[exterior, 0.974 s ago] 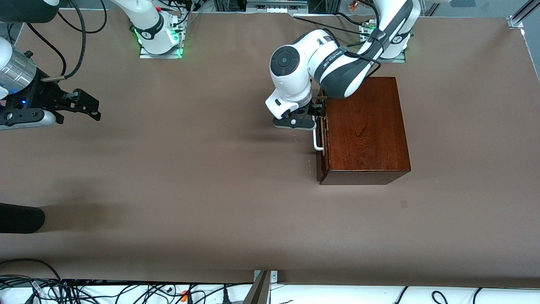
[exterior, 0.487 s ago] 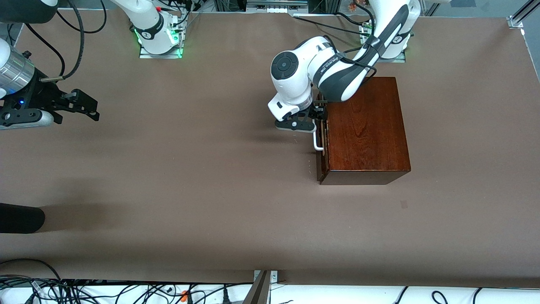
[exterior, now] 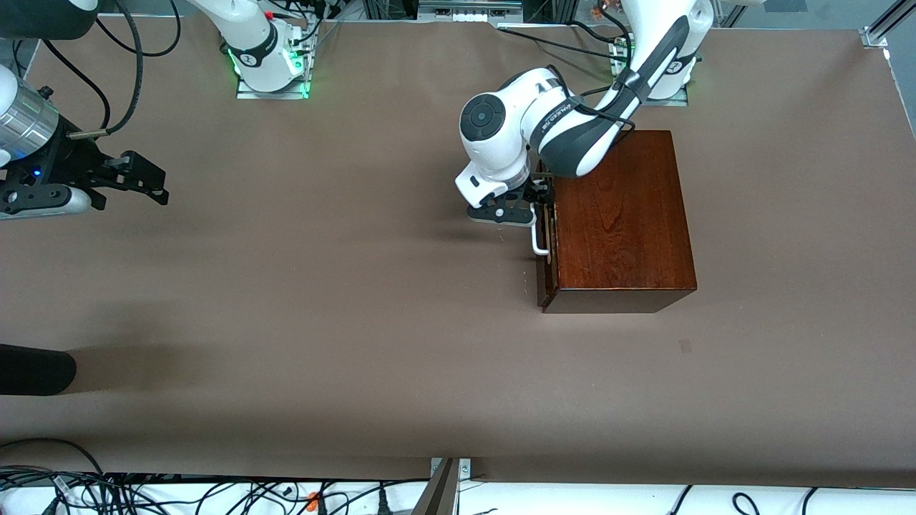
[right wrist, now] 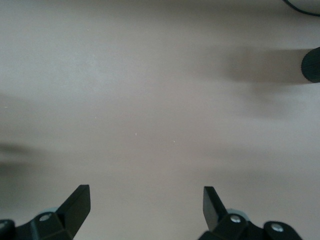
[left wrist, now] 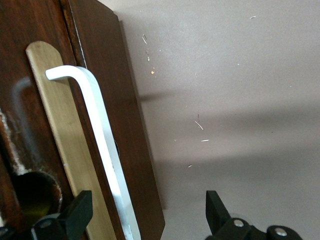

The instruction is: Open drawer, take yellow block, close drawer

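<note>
Dark-brown and glossy, the wooden box [exterior: 622, 214] stands toward the left arm's end of the table, its drawer [exterior: 545, 236] shut or nearly so, the front lying almost flush with the box; the white handle [exterior: 538, 239] stands off that front, and the left wrist view shows it as a bent bar [left wrist: 100, 135] over a pale strip. The left gripper [exterior: 533, 204] hangs at the end of the handle farther from the front camera, its fingers [left wrist: 75, 215] spread wide apart with the bar running between them, not yet closed on it; one finger sits by the drawer front, the other out over bare table. The step in hand looks to be the first, getting a hold on the handle in order to open the drawer; the next move likely calls for closing squarely on the bar, then a straight pull away from the box so the tray does not bind. The yellow block is nowhere to be seen, presumably inside the drawer.

The right gripper [exterior: 136, 179] waits over the right arm's end of the table, fingers apart and holding nothing. The table [exterior: 322, 322] wears a plain brown covering with soft shadows; cables [exterior: 107, 493] tangle along the edge nearest the front camera; a dark rounded object [exterior: 36, 370] juts in at that end, what it is unclear.
</note>
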Controlling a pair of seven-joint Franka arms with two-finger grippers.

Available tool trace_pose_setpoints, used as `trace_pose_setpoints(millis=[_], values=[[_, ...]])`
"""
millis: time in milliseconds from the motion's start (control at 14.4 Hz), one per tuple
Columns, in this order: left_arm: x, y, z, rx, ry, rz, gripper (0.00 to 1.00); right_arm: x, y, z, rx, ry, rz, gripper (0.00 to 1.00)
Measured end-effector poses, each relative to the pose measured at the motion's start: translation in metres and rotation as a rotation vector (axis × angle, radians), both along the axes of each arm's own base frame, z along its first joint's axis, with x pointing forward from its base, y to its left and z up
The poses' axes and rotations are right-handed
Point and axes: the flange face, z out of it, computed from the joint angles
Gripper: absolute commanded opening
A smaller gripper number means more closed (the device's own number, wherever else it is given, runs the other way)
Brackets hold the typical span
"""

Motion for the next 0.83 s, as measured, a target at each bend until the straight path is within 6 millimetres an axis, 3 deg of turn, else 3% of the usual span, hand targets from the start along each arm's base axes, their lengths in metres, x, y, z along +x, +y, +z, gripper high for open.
trace_pose_setpoints(millis=[487,834], values=[[-0.001,-0.006,-0.022,-0.021,-0.006,0.045,1.00,0.000,0.000,0.000,0.000,0.000,0.000,1.00],[0.001,-0.007,-0.024,-0.031,-0.021,0.075,1.00,0.000,-0.002,0.000,0.000,0.000,-0.004,1.00]])
